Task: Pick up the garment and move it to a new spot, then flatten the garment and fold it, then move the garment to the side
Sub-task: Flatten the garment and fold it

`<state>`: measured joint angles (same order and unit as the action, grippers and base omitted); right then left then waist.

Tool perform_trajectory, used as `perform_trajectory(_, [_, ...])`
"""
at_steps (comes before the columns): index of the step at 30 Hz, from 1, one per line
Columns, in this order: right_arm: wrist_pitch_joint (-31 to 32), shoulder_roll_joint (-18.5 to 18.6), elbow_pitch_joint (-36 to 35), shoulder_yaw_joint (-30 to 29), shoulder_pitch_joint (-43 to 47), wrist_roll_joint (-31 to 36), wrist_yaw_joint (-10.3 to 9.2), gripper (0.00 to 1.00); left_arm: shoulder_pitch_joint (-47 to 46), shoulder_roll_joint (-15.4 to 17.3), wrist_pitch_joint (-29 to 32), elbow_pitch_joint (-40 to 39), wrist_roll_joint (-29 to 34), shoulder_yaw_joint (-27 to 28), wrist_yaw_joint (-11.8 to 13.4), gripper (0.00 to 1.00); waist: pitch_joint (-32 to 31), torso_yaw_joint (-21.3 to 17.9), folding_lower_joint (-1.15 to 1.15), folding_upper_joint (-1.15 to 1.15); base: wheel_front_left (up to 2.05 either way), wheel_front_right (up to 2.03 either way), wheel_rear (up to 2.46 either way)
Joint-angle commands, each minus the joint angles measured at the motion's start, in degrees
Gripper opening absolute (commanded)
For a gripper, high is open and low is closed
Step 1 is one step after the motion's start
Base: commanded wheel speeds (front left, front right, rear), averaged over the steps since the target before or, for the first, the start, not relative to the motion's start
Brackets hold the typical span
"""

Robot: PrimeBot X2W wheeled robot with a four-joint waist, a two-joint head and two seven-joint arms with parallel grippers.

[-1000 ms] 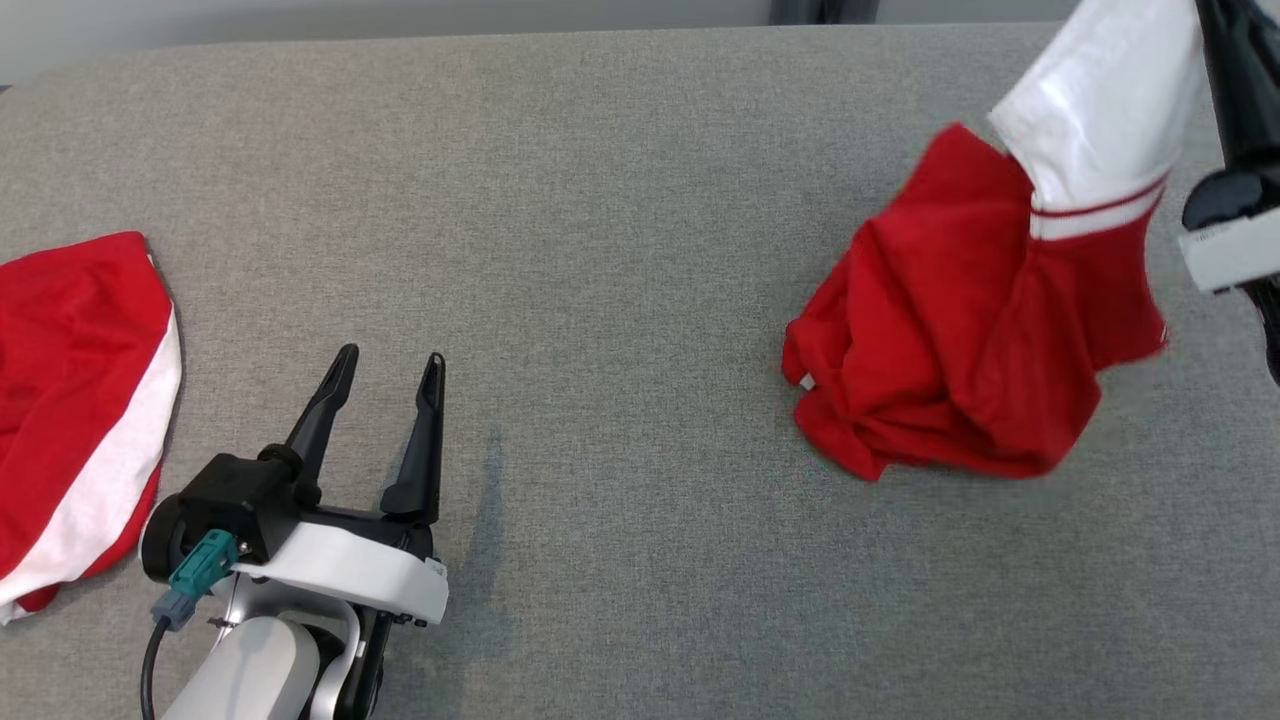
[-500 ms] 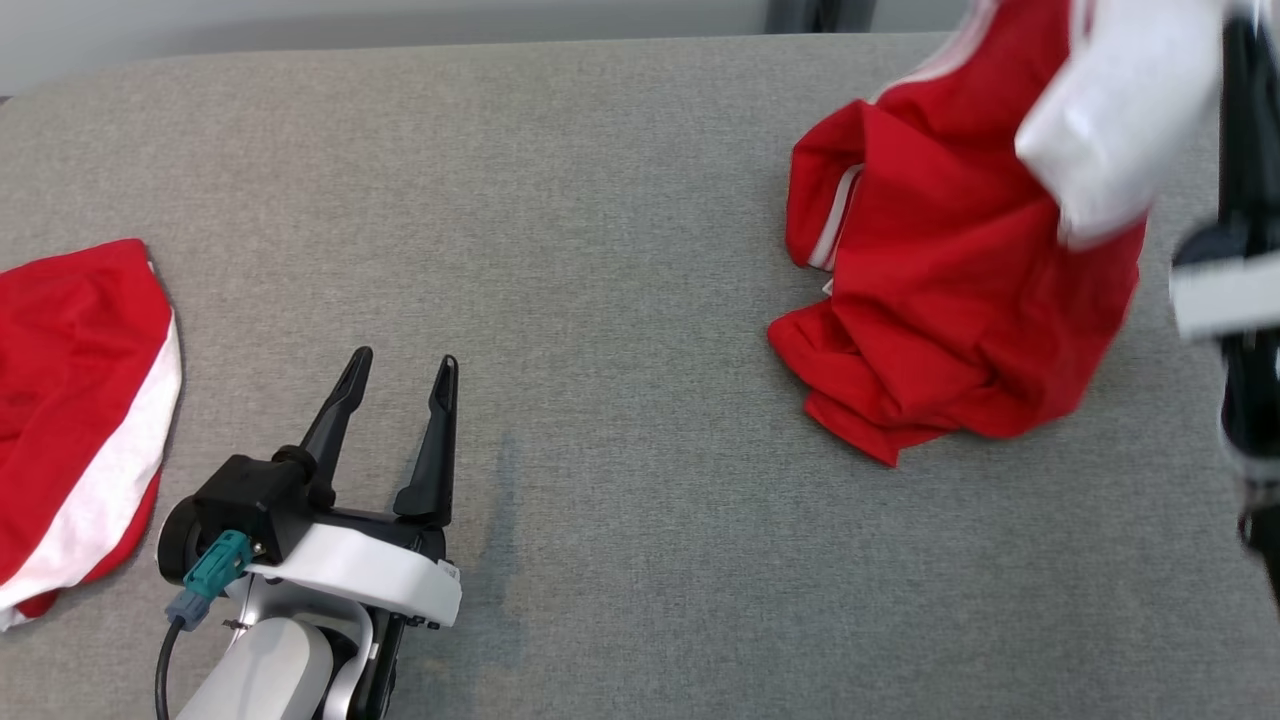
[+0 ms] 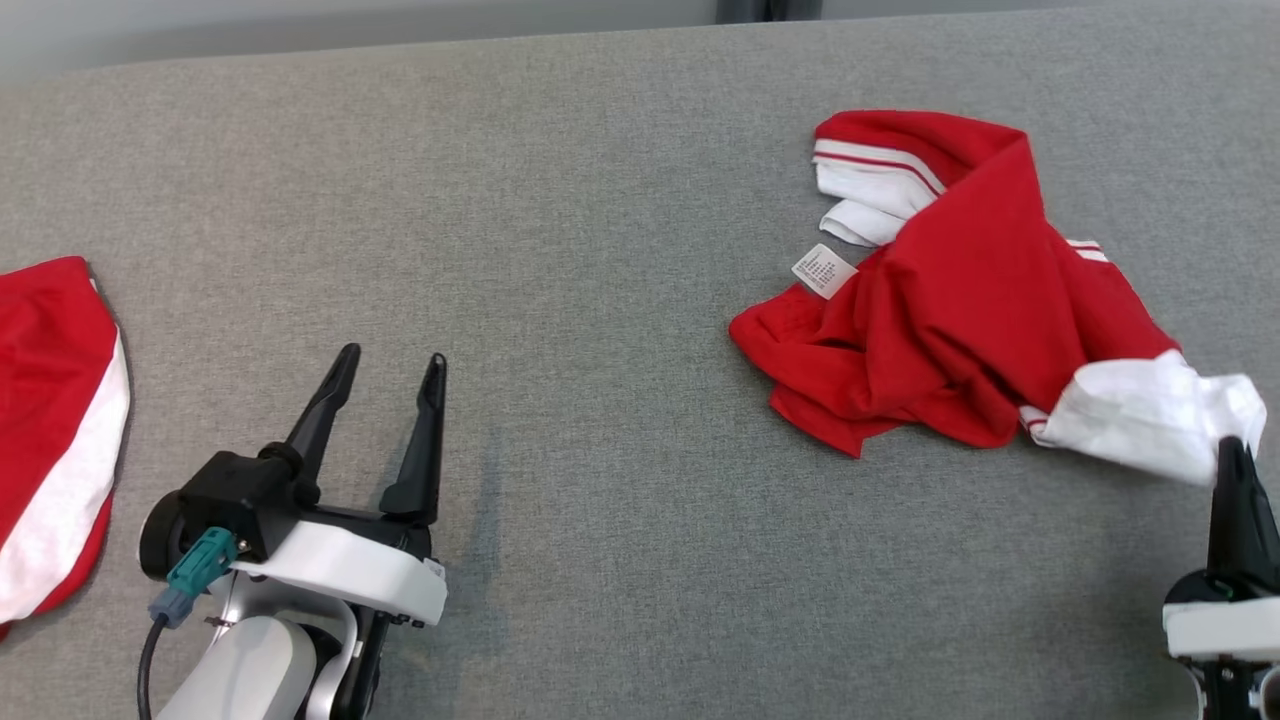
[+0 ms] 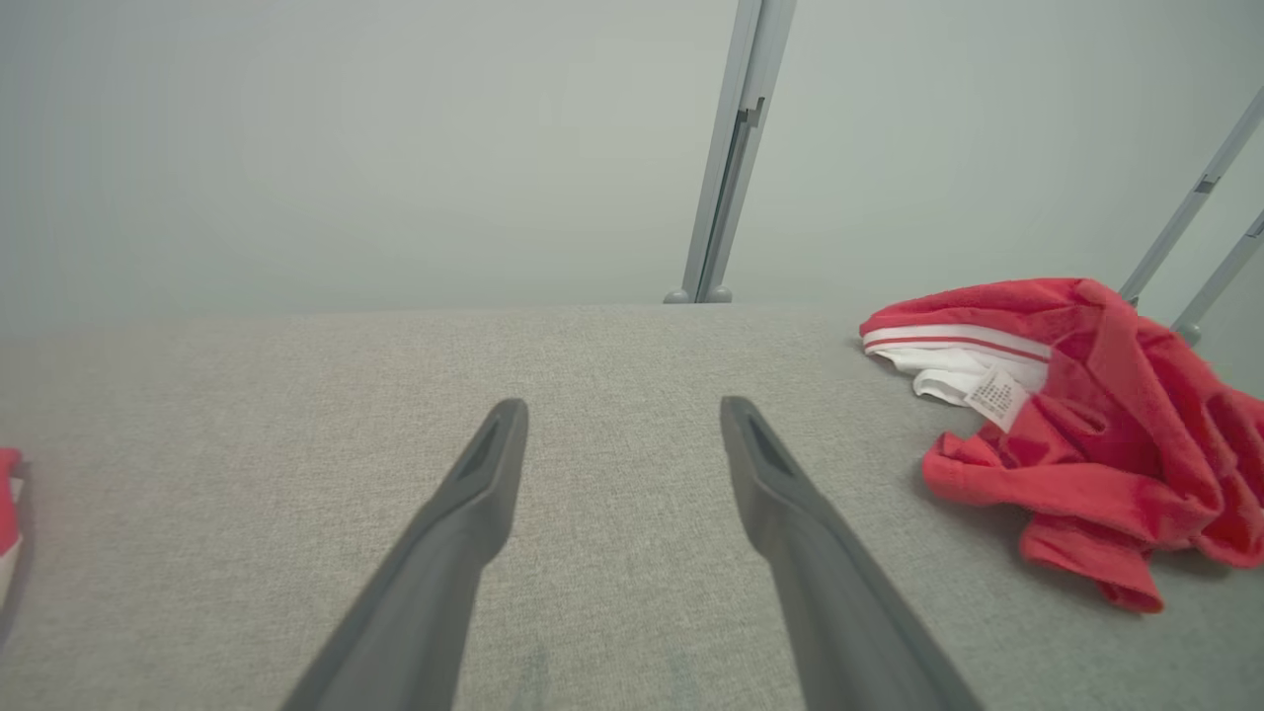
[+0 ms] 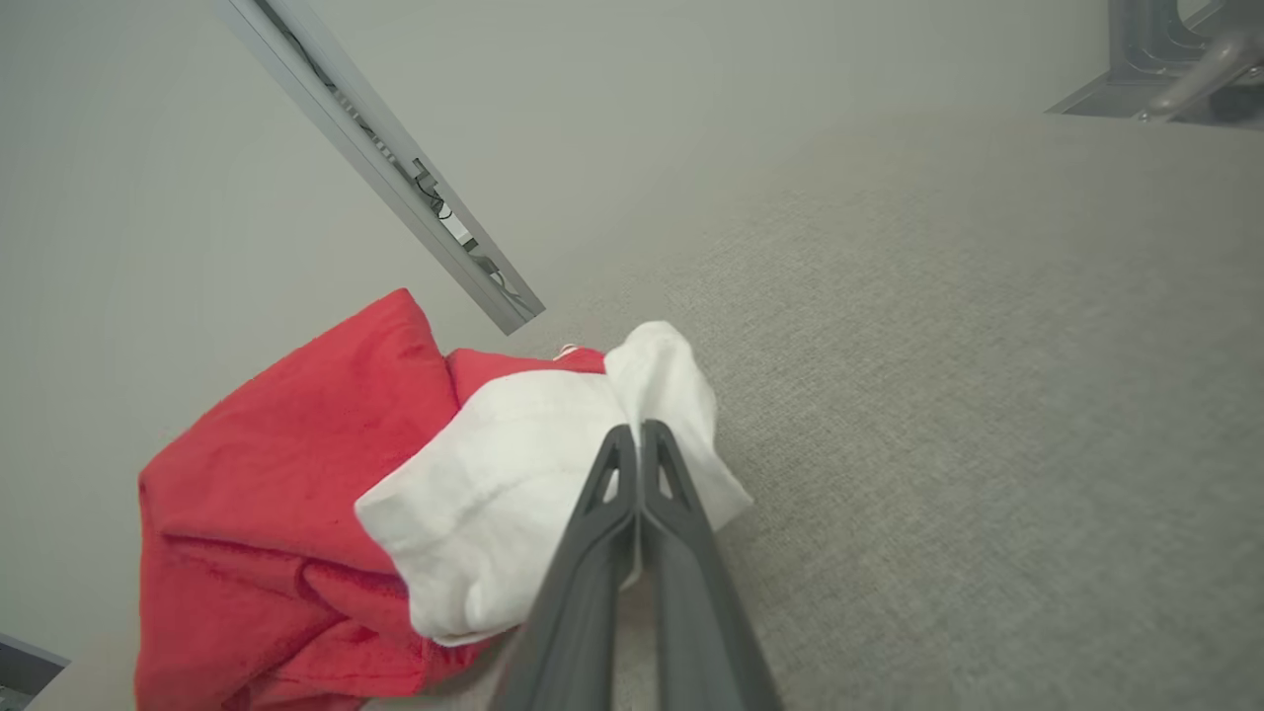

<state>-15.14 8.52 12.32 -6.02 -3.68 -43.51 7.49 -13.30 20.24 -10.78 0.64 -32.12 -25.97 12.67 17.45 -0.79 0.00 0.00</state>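
The garment (image 3: 960,300) is red with white trim and lies crumpled on the right half of the grey table (image 3: 620,250). Its white sleeve end trails toward the near right corner. My right gripper (image 3: 1232,447) is shut on that white end; the right wrist view shows the closed fingertips (image 5: 640,427) pinching the white cloth, with the garment's red bulk (image 5: 276,494) behind. My left gripper (image 3: 388,362) hangs open over the near left of the table, nothing between its fingers (image 4: 622,407). From there the garment (image 4: 1086,425) lies off to the right.
A second red and white garment (image 3: 50,400) lies at the table's left edge, its edge also in the left wrist view (image 4: 5,494). Grey frame posts (image 4: 726,148) stand behind the table's far edge. Bare grey cloth spans the middle of the table.
My right gripper has come down from high at the far right to the near right corner, still shut on the white end. The garment, hanging before, now lies on the table. The left gripper stayed.
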Motion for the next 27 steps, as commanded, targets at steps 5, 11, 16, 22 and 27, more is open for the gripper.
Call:
perform_trajectory(5, [-0.15,-0.24,0.22,-1.17,0.55,5.72,0.0,0.46,0.48,0.95,0.34,-0.45,-0.46,0.67,0.52,1.0,-0.73,-0.43,0.0,0.0,0.0,0.0,0.0])
perform_trajectory(11, [-0.16,-0.29,-2.52,-2.45,1.51,14.91,0.0,1.0,1.66,1.62,0.34,-1.08,-0.79,1.23,1.35,1.0,-2.66,-0.29,0.0,0.0,0.0,0.0,0.0])
perform_trajectory(16, [-0.16,-0.27,-6.4,-3.37,2.03,20.63,0.0,1.0,2.7,1.67,0.42,-1.37,-0.97,1.32,2.01,1.0,-4.04,-0.06,0.0,0.0,0.0,0.0,0.0])
perform_trajectory(22, [2.47,-0.8,-13.8,-2.47,3.4,27.21,0.0,1.0,4.38,1.75,0.01,-1.76,-1.12,1.35,2.88,1.0,-5.8,0.6,0.0,0.0,0.0,0.0,0.0])
perform_trajectory(27, [6.5,-2.24,-18.86,-2.69,5.88,29.84,0.0,1.0,6.01,1.43,-0.34,-1.58,-1.06,1.02,3.74,1.0,-7.17,1.46,0.0,0.0,0.0,0.0,0.0])
